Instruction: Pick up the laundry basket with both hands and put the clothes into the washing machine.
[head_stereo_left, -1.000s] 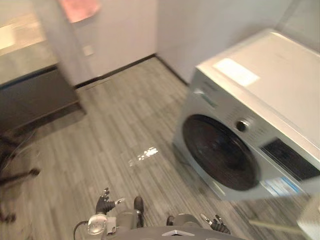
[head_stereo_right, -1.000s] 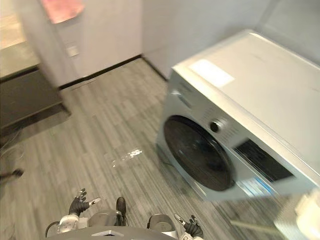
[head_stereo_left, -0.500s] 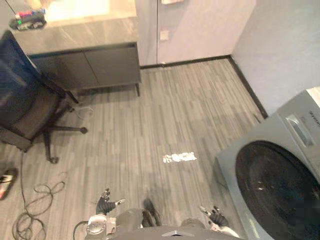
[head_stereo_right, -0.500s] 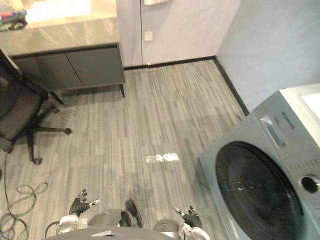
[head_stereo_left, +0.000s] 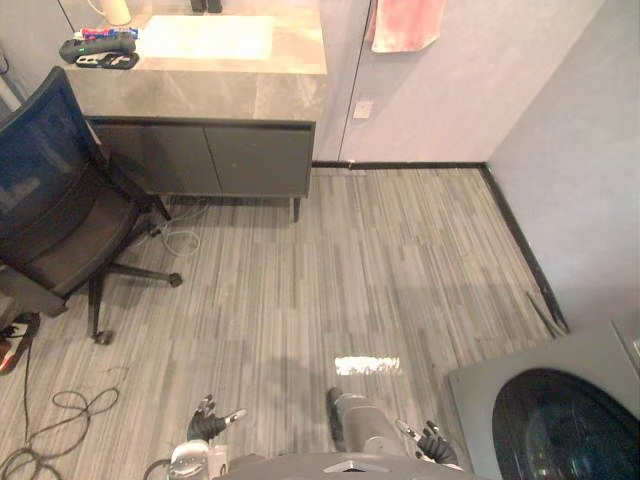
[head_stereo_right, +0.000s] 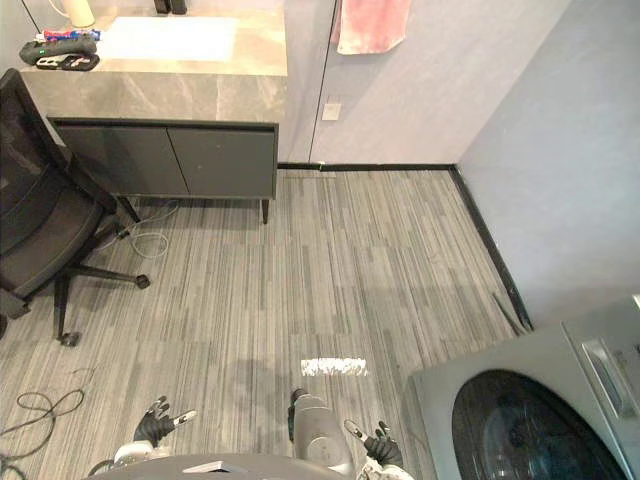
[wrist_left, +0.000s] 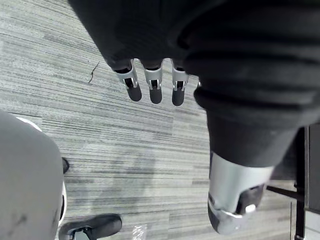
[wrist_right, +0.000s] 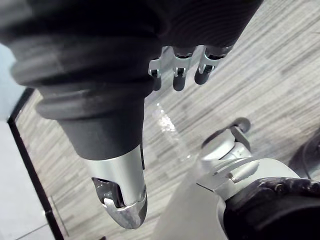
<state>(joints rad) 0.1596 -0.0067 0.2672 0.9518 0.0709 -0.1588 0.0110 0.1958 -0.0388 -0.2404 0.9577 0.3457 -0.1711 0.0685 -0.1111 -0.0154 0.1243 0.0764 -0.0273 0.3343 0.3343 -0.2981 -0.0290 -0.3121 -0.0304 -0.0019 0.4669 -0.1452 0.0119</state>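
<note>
Down at the near edge of the head views, the left robot hand (head_stereo_left: 208, 423) and the right robot hand (head_stereo_left: 433, 447) hang low over the grey striped floor (head_stereo_left: 350, 260), one to each side and well apart. Both are released. In the left wrist view the fingers (wrist_left: 155, 90) run straight with the thumb (wrist_left: 234, 212) set apart from them, bare floor beyond. The right wrist view shows its fingers (wrist_right: 179, 75) and thumb (wrist_right: 122, 202) the same way.

The washing machine (head_stereo_left: 480, 390) sits in the near right corner, close to the right robot hand, with its round dark door (head_stereo_left: 570, 430) flush with the grey front.

Far to the left stands a stone-topped surface (head_stereo_left: 230, 90) with a pale basin (head_stereo_left: 205, 37) in it and a dark pouch (head_stereo_left: 97, 52) near its left end. A dark cabinet (head_stereo_left: 210, 158) lies beneath. A black office chair (head_stereo_left: 50, 210) stands on the left, near the cabinet. A pink towel (head_stereo_left: 405, 22) hangs on the far wall, right of the surface, with a white wall socket (head_stereo_left: 362, 108) below it.
</note>
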